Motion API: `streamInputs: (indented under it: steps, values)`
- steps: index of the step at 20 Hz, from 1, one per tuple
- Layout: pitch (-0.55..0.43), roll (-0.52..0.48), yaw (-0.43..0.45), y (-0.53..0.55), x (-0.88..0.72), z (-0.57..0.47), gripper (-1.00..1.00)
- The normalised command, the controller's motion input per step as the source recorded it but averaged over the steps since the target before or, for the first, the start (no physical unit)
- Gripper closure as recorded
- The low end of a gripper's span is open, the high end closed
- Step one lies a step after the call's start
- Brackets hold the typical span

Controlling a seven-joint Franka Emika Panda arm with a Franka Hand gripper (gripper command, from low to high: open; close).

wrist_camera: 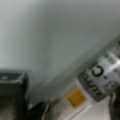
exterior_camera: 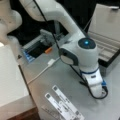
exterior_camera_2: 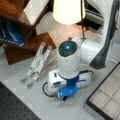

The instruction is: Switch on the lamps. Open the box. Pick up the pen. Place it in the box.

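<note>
In a front view the white arm bends down over the grey table [exterior_camera: 75, 105], and its gripper [exterior_camera: 98, 91] is low near the surface toward the view's right, hidden under the wrist; I cannot tell how its fingers stand. The box [exterior_camera: 107, 37] lies open at the view's upper right, its lid raised and the pale compartmented lining showing. White flat strips with black squares [exterior_camera: 63, 103] lie at the bottom, and a white cable [exterior_camera: 43, 71] crosses the table.

In a front view from the opposite side, a lit lamp shade [exterior_camera_2: 67, 11] glows at the top. The gripper [exterior_camera_2: 65, 96] sits just above the table beneath a blue fitting, with the box's lining [exterior_camera_2: 107, 96] at the lower right.

The wrist view shows blurred grey surface and a silvery cylindrical object with black lettering [wrist_camera: 100, 80] at the lower right. The pen cannot be made out clearly in any view.
</note>
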Motion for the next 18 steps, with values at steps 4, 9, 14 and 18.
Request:
streamInputs:
  steps: [4,9,14,18]
  values:
    - [0.013,-0.126,0.049,0.01,0.13,-0.05,1.0]
    - [0.045,-0.108,0.035,0.03,0.12,-0.03,1.0]
    - [0.1,-0.055,-0.018,0.06,0.06,0.07,1.0]
    - [0.133,0.001,-0.144,0.1,0.0,0.21,1.0]
